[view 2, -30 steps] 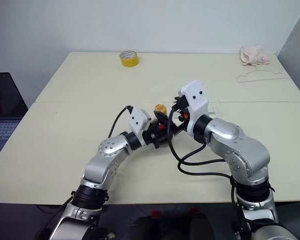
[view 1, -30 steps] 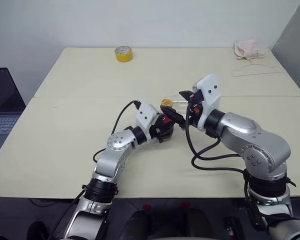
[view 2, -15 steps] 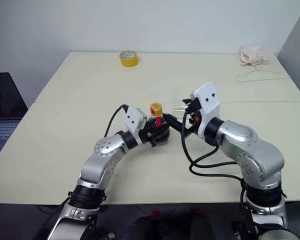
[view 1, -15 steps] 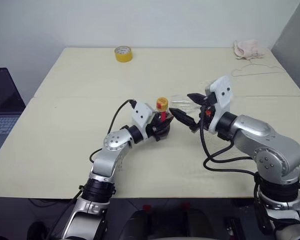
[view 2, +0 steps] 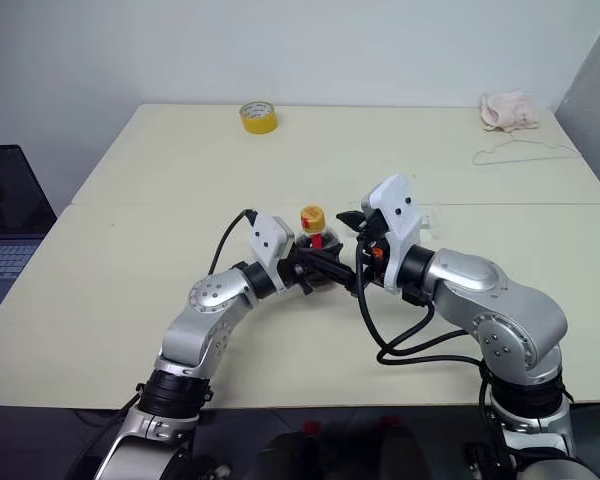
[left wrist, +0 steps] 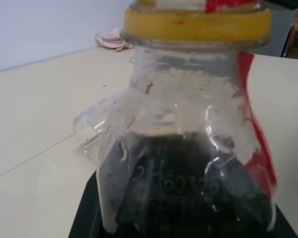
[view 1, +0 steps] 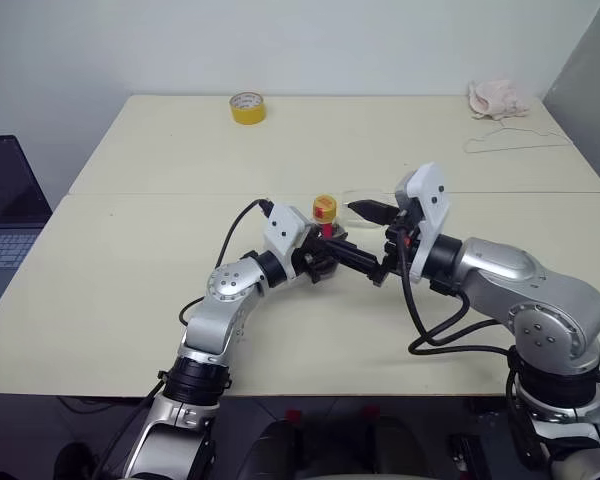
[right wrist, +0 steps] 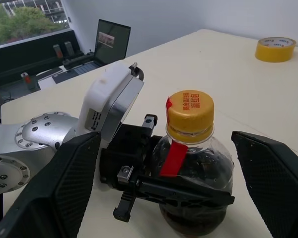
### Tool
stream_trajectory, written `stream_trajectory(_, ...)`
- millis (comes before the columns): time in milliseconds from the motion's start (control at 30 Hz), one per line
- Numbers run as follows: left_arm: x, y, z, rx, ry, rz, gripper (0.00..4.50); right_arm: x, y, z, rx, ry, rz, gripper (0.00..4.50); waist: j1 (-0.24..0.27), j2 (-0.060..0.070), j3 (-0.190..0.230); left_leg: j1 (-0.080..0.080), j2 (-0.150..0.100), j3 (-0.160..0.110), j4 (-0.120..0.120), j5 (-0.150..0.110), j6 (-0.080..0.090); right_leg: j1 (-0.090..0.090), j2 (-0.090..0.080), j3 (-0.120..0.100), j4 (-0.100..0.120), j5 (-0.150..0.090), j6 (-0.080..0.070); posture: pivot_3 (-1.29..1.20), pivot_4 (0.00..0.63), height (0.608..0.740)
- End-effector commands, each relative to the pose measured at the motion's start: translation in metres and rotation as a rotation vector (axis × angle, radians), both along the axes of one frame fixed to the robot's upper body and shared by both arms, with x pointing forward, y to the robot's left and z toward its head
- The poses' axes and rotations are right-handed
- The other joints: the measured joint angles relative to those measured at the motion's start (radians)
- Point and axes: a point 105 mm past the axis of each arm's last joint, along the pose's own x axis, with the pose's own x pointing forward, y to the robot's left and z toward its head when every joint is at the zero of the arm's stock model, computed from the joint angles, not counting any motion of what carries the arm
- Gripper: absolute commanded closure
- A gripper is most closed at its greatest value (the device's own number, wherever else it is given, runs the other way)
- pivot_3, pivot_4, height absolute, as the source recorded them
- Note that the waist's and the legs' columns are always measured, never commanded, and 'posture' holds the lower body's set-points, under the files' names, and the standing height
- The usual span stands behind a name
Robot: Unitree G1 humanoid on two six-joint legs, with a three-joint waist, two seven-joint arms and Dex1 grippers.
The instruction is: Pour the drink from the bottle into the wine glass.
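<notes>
Left tool (view 1: pixel 325 262) clamped on upright bottle (view 1: pixel 325 228), right tool (view 1: pixel 365 240) spread beside it, on table (view 1: pixel 130 270)

Two pale cream tables (view 1: pixel 160 300) stood pushed together, a thin seam running between them, against a plain white wall (view 1: pixel 330 45). A grey panel (view 1: pixel 592 90) closed off the right corner. An open laptop (view 1: pixel 5 215) sat at the left, and a window (right wrist: pixel 27 15) showed green trees outside.
</notes>
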Motion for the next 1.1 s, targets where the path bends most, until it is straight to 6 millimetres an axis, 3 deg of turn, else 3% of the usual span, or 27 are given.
stream_trajectory(33,-0.004,-0.002,0.020,-0.028,-0.086,-0.012,3.08,0.001,0.005,0.010,0.012,-0.053,-0.019,0.00,0.000,0.000,0.000,0.000,0.000,0.000,0.000,0.000,0.000,0.000,0.000,0.000,0.000,0.000,0.000,0.00,0.150,0.740)
stream_trajectory(400,-0.003,-0.002,0.020,-0.027,-0.087,-0.011,3.08,0.011,0.018,0.026,0.063,-0.092,-0.035,0.00,-0.001,0.000,0.000,0.000,0.000,0.000,0.000,0.000,0.000,0.000,0.000,0.000,0.000,0.000,0.000,0.00,0.150,0.740)
stream_trajectory(1100,-0.005,-0.003,0.020,-0.030,-0.092,-0.010,3.11,0.038,0.038,0.029,0.043,-0.110,-0.108,0.00,-0.003,0.000,0.000,0.000,0.000,0.000,0.000,0.000,0.000,-0.001,0.000,0.000,0.000,0.000,0.000,0.00,0.150,0.740)
